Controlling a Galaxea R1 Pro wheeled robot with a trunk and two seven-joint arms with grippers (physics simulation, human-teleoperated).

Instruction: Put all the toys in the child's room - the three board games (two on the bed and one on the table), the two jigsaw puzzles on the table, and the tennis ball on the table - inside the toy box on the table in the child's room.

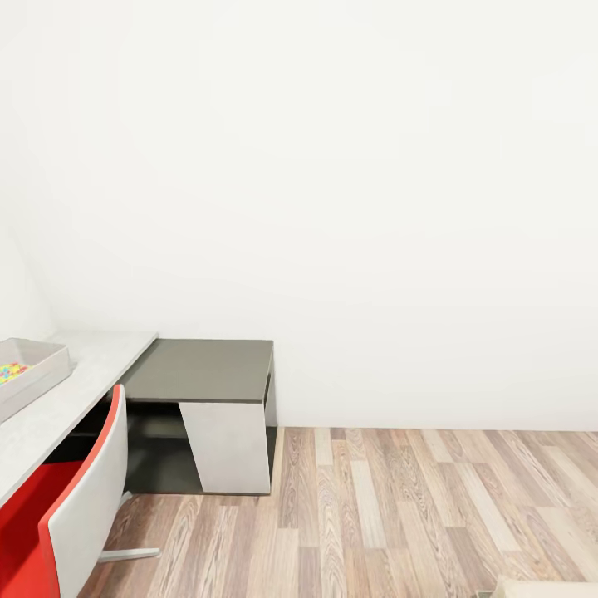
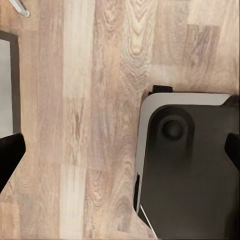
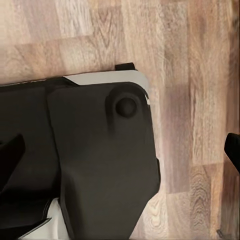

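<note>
Transit view. The toy box sits on the table at your nine o'clock, puzzle colours inside. Both pincers hang wide and empty over the floor; turn toward the remaining toys, avoiding the red chair.

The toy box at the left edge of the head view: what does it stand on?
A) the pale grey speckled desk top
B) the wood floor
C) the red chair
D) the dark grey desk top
A: the toy box rests on the pale speckled part of the table, left of the dark grey top and behind the red chair.
</note>
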